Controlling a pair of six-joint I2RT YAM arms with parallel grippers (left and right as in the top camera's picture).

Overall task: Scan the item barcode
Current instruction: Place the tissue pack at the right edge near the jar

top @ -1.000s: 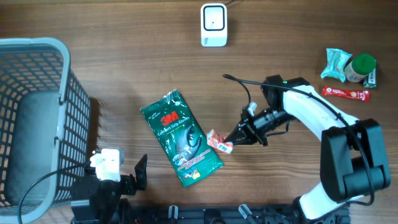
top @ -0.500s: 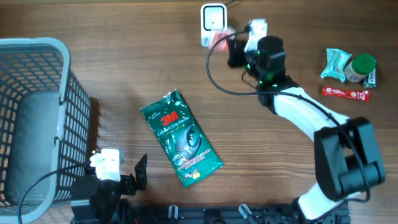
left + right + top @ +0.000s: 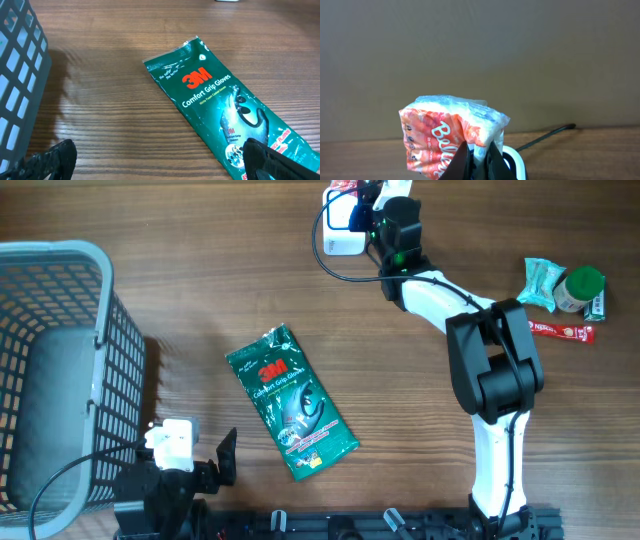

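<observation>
orange pkt (image 3: 440, 140) in r gripper (image 3: 477, 152), scanner (image 3: 515, 161) mostly hidden behind

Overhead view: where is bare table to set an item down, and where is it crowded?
Bare wood: between the basket and the glove packet, and between that packet and the right arm. Crowded: the snacks at the right edge, and the scanner.

White right arm (image 3: 440, 293), black joints, black end effector (image 3: 476, 160).

The green packet (image 3: 220, 100) reads "3M Comfort Grip Gloves"; the orange packet (image 3: 442, 132) shows "Bel".
</observation>
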